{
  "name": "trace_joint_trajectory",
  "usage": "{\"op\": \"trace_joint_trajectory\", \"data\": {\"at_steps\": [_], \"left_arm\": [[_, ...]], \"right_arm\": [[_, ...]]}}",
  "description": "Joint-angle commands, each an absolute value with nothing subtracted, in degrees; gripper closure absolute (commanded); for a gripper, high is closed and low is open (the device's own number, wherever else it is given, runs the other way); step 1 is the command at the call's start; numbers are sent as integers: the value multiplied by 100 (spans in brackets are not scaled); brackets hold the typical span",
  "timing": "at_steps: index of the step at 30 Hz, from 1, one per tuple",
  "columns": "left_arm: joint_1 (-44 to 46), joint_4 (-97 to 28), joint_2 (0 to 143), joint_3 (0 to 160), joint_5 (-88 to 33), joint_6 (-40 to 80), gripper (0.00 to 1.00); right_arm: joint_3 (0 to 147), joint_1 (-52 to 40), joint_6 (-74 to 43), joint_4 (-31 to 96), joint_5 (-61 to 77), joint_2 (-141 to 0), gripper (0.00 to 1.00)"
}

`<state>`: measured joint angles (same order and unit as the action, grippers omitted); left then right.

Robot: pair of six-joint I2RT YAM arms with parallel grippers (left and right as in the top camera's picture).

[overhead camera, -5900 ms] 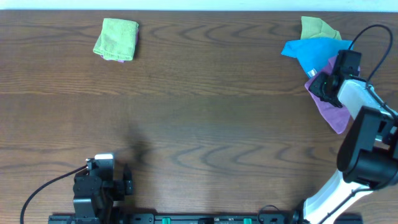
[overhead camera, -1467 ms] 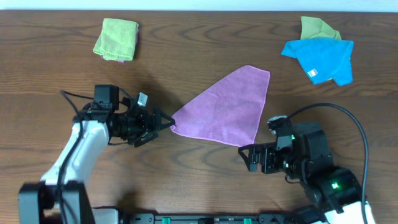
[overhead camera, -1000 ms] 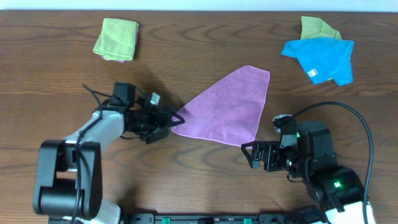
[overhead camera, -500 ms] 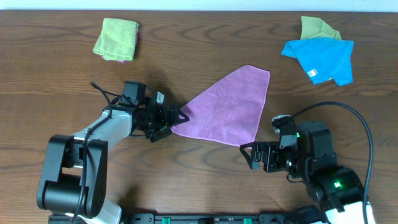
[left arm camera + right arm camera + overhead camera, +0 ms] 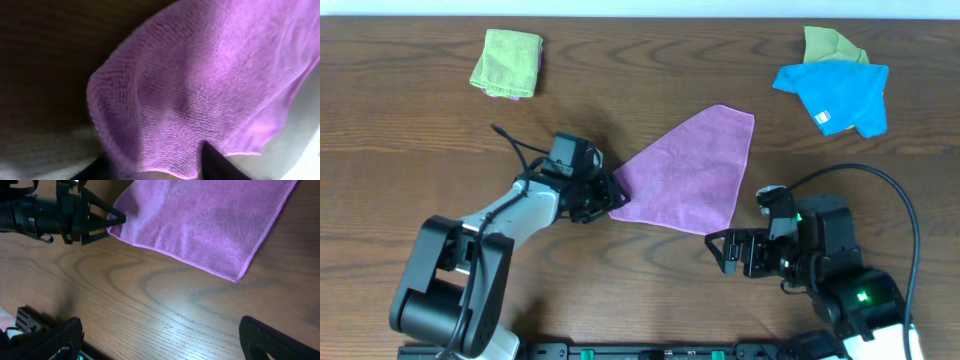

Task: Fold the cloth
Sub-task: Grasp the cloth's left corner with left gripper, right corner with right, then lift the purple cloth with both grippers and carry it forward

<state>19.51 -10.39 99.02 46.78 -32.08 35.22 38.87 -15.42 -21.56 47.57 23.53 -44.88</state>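
The purple cloth (image 5: 685, 175) lies flat as a rough triangle in the middle of the wooden table (image 5: 650, 280). My left gripper (image 5: 612, 200) lies low at the cloth's left corner, its dark fingers (image 5: 212, 160) on either side of it. Up close, the purple cloth (image 5: 200, 75) is bunched into a hump between them, and the left gripper (image 5: 157, 155) has closed in on that corner. My right gripper (image 5: 720, 252) stands open below the cloth's lower right corner, apart from it. From the right wrist, the right gripper (image 5: 160, 330) holds nothing, and the cloth (image 5: 200, 220) lies ahead of it.
A folded green cloth (image 5: 507, 63) lies at the far left. A blue cloth (image 5: 835, 92) and a crumpled green cloth (image 5: 830, 45) lie at the far right. A black cable (image 5: 880, 190) loops over the right arm.
My left gripper has slid right onto the cloth's left corner and its jaws have narrowed on it, nudging the corner slightly. The right arm has let go of the cloth and moved up and away from it.
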Motion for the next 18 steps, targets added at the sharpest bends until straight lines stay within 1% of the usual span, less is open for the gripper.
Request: {"op": "trace_joint_trajectory", "data": {"at_steps": [1,2,7,11,18], "left_arm": [[2058,-1066,9974,4663,-2762,3500,84],[2067,-1063,9974,4663,-2759,3485,94],[2060,-1061,9968,4665,-2821,3358,94],[2060,-1107,9944,4668,-3186,3024,94],[2062,-1594,9623,4668,-3271,2832,94]], "right_arm": [[3876,-1496,-2228,4849,2399,-4447,1],[3874,-1496,-2228,4897,2359,-4451,1],[3787,-1492,-2228,4991,2064,-4451,1],[3575,-1492,-2296,4899,1791,-4453,1],[2565,-1492,-2808,3815,1997,-4458,1]]}}
